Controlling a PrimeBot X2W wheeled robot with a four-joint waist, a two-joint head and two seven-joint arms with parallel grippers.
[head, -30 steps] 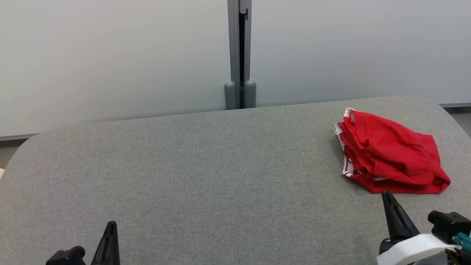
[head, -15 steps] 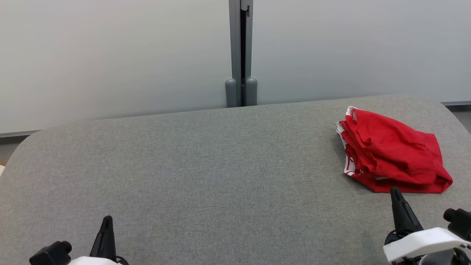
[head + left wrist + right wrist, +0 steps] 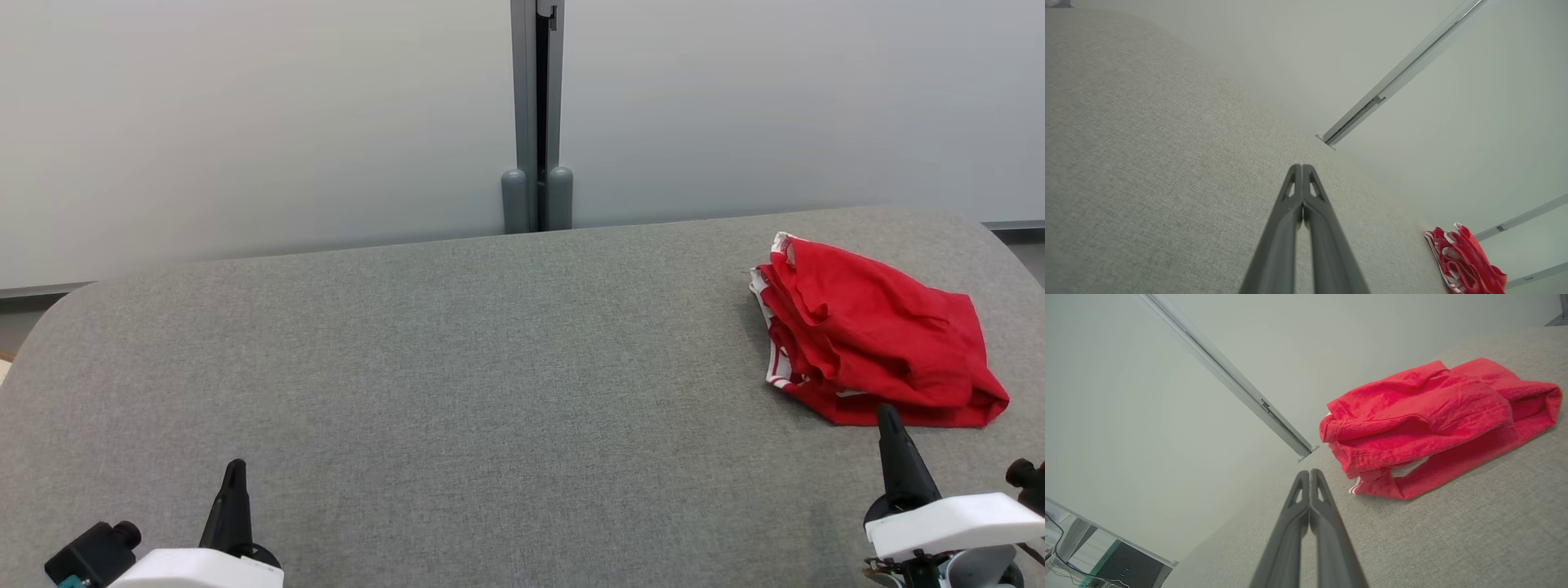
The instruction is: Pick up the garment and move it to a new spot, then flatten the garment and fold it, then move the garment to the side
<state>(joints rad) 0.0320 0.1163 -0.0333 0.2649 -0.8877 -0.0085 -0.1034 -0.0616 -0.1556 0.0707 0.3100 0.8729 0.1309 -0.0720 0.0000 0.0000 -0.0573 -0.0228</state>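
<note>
A red garment with white trim (image 3: 873, 339) lies folded in a bundle at the right end of the grey table (image 3: 457, 367). It also appears at the lower right of the left wrist view as the garment (image 3: 1466, 263), and large in the right wrist view as the garment (image 3: 1433, 420). My right gripper (image 3: 888, 416) is shut and empty, its tip just short of the garment's near edge; its fingertips (image 3: 1309, 473) meet. My left gripper (image 3: 235, 469) is shut and empty at the lower left, far from the garment, with its fingers (image 3: 1301, 169) pressed together.
A pale wall with a grey vertical post (image 3: 536, 114) stands behind the table. The table's rounded corners lie at the far left and far right. A dark cabinet (image 3: 1131, 567) and cables sit beyond the table's edge in the right wrist view.
Both grippers have moved slightly up in the head view, the right one toward the garment. The view has shifted slightly. The garment has stayed in place.
</note>
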